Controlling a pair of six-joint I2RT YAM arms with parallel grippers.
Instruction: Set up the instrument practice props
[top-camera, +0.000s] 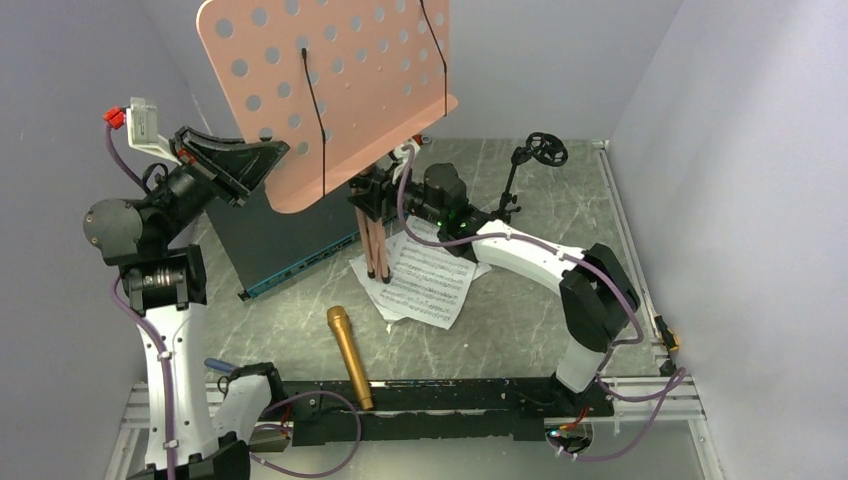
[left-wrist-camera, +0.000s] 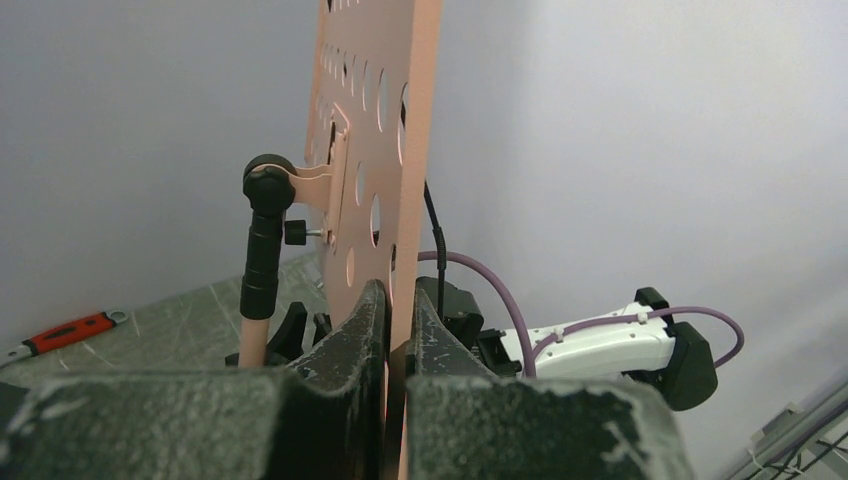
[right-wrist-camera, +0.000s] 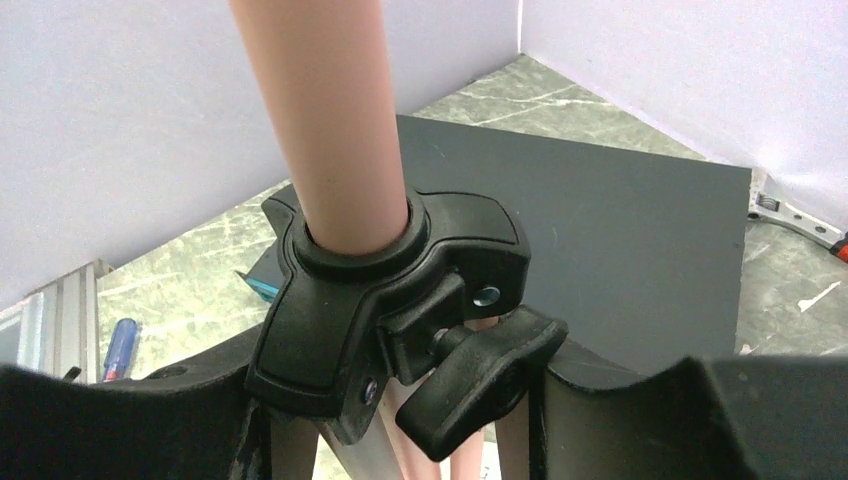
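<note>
**Pink stand held upright**

The music stand (top-camera: 330, 90) rises mid-table with its pole roughly vertical and its folded legs pointing down onto the sheet-music pages (top-camera: 432, 282). The left gripper (left-wrist-camera: 395, 300) pinches its desk edge, jaws nearly closed. The right gripper (right-wrist-camera: 420, 380), half-spread, grips its collar. The gold microphone (top-camera: 350, 357) lies lengthwise, head pointing away.

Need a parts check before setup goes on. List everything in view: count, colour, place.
music stand: one, pink, perforated, raised at back left, legs folded
sheet-music pages: two, white, overlapping at table centre
microphone: one, gold, lying near the front edge
mic stand: one, black, upright at back right
panel: one, dark with teal edge, left of centre
screwdriver: one, blue handle, front left
table: one, grey marbled
left claw: one, black, clamped on the music stand's plate edge
right claw: one, black, gripping the music stand at its black collar
</note>
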